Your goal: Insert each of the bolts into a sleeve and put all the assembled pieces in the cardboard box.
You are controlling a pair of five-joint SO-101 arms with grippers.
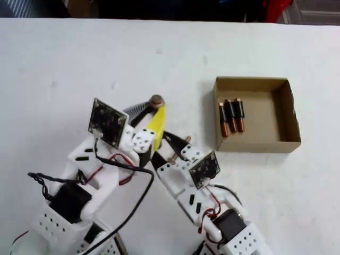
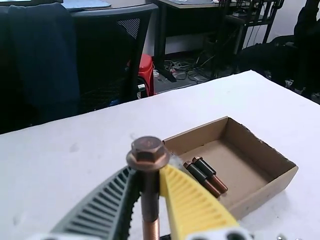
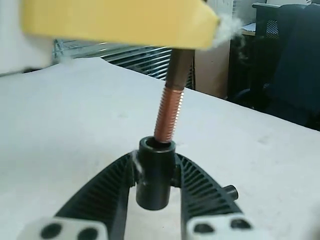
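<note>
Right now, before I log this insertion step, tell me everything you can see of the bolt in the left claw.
The bolt looks like copper-toned metal, with a flanged hex head, a darker plain stretch of shank and a threaded lower end. It stands roughly upright, head up, clamped in the grey-and-yellow left claw. Its threaded tip sits at the mouth of the black sleeve held in the right claw.

The bolt [image 2: 145, 150] is copper (its thread ridged and bright), the sleeve [image 3: 155, 187] plain black. The left gripper [image 2: 146, 175] has one yellow ribbed finger [image 2: 192, 205] and one grey [image 2: 102, 205]; the right gripper [image 3: 156, 160] is black, ribbed too. The cardboard box [image 1: 287, 114] is brown, its pieces [image 1: 231, 116] black-and-copper, the counter [image 1: 79, 58] white.
</note>
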